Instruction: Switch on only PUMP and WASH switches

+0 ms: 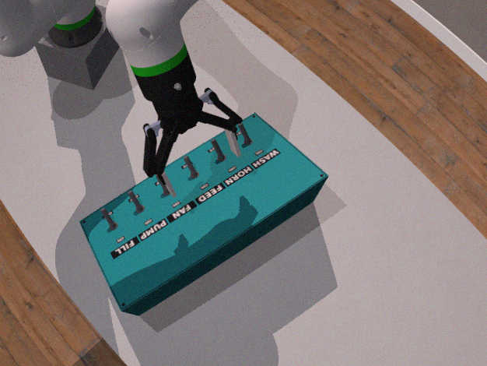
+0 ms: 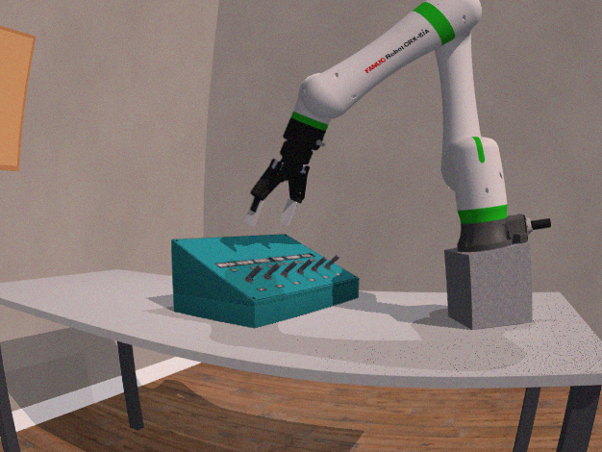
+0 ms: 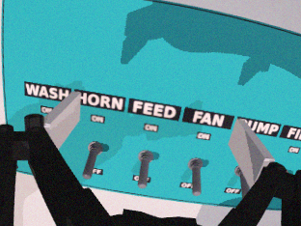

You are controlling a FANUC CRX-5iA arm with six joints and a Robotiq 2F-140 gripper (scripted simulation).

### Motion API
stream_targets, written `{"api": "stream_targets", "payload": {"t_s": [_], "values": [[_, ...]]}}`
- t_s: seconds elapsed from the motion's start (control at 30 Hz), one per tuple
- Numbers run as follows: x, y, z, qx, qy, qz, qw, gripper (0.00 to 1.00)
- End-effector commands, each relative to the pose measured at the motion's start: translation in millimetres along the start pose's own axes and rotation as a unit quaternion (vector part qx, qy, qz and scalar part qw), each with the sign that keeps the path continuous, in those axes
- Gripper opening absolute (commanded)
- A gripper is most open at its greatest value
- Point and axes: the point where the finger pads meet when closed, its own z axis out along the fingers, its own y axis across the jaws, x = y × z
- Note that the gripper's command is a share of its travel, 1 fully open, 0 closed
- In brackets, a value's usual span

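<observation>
The teal console (image 1: 236, 220) (image 2: 204, 287) (image 3: 193, 46) stands on the grey table (image 1: 373, 255) (image 2: 339, 350). It has a row of six dark lever switches, all leaning the same way, toward the low edge. The PUMP lever (image 1: 136, 202) (image 2: 318, 263) is second from the FILL end. The WASH lever (image 1: 244, 135) (image 2: 252, 273) is at the other end. My gripper (image 1: 201, 164) (image 2: 270, 214) (image 3: 157, 119) is open and empty. It hangs well above the row, over the HORN, FEED and FAN levers. In the wrist view one finger hides the PUMP lever.
The robot's grey pedestal (image 1: 78, 62) (image 2: 486, 282) stands on the table behind the console's lever side. The curved table edge and the wooden floor (image 1: 393, 79) lie beyond the console. An orange board (image 2: 12, 97) hangs on the wall.
</observation>
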Motion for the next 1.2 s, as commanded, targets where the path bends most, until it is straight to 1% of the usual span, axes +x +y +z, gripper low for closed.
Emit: {"api": "stream_targets", "payload": {"t_s": [0.0, 0.8, 0.97, 1.17], "values": [[0, 0, 0, 0.0, 0.0, 0.0, 1.0, 1.0], [0, 2, 0, 0.0, 0.0, 0.0, 1.0, 1.0], [0, 10, 0, 0.0, 0.0, 0.0, 1.0, 1.0], [0, 30, 0, 0.0, 0.0, 0.0, 1.0, 1.0]]}}
